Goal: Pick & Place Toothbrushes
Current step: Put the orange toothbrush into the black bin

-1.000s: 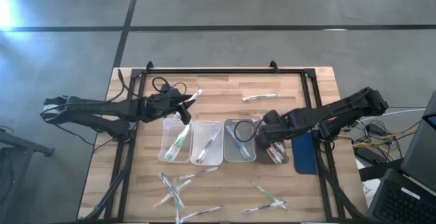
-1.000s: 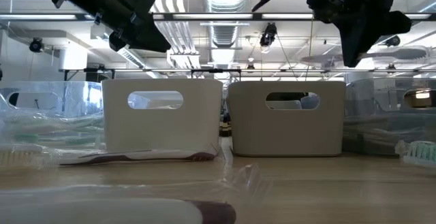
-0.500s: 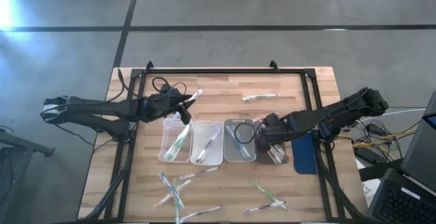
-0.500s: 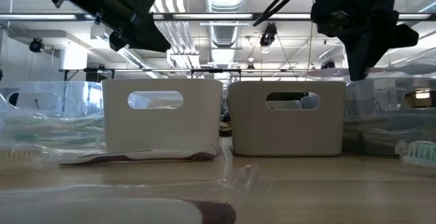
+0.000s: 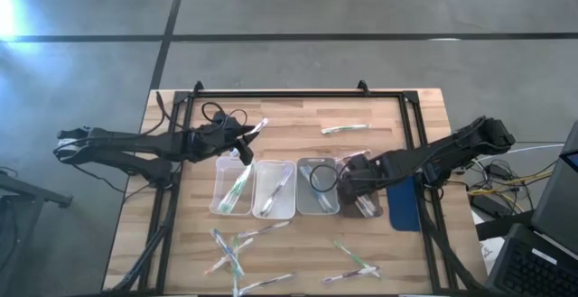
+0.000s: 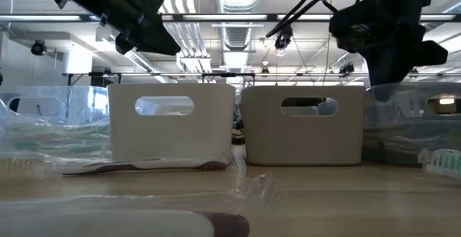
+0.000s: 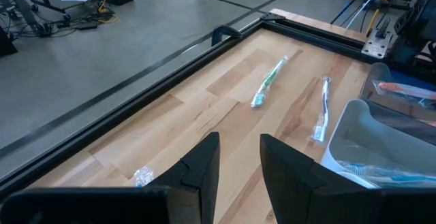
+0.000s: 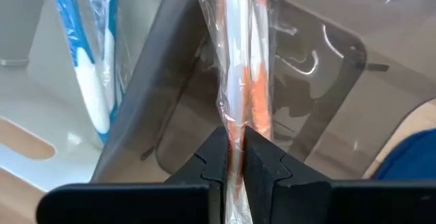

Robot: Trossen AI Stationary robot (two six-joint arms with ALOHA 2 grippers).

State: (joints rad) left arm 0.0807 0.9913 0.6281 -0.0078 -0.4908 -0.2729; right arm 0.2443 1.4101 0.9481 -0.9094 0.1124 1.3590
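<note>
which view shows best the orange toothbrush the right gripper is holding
The right wrist view: the right gripper is shut on the wrapped orange toothbrush, seen close up above the smoky tray. The high view shows only the gripper over that tray. The low view shows just the arm; the left wrist view misses it.

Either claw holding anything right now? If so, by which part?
Right claw is shut on a wrapped orange toothbrush, pinching its handle through the wrapper, above the smoky tray. Left claw holds nothing, fingers apart over the table.

Two slim, dark, jointed arms (image 5: 126,143) trailing looped black cables (image 5: 217,113); matte black, wedge-shaped fingers (image 7: 197,173).
</note>
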